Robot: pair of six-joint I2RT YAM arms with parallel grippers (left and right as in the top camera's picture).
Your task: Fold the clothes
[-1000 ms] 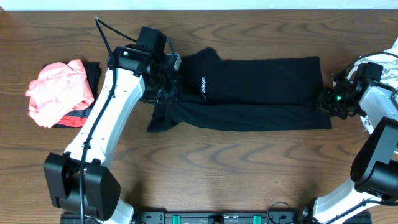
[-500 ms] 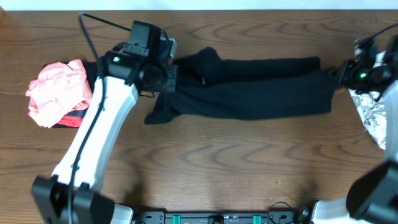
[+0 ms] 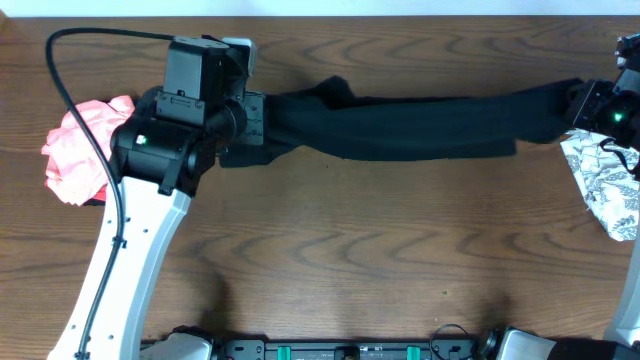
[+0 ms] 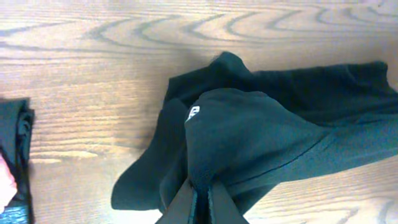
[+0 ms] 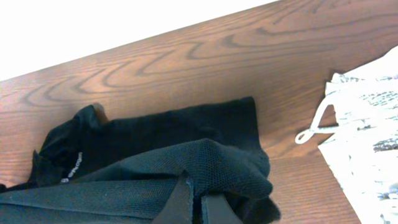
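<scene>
A long black garment (image 3: 420,125) is stretched partly in the air across the back of the table, held at both ends. My left gripper (image 3: 255,118) is shut on its left end; in the left wrist view the fingers (image 4: 202,196) pinch a fold of black fabric (image 4: 249,137) with a small white logo. My right gripper (image 3: 585,105) is shut on the right end; in the right wrist view the fingers (image 5: 196,205) pinch black mesh fabric (image 5: 211,165). A coral-pink garment (image 3: 75,150) lies at the far left. A white leaf-patterned garment (image 3: 600,185) lies at the far right.
The wooden table (image 3: 350,260) spreads in front of the stretched garment. A folded black item lies under the pink garment, its edge showing in the left wrist view (image 4: 15,149). The white patterned garment with a drawstring shows in the right wrist view (image 5: 367,124).
Both arms have moved apart and up towards the back. The black garment has partly lifted off the table and been pulled into a long taut band.
</scene>
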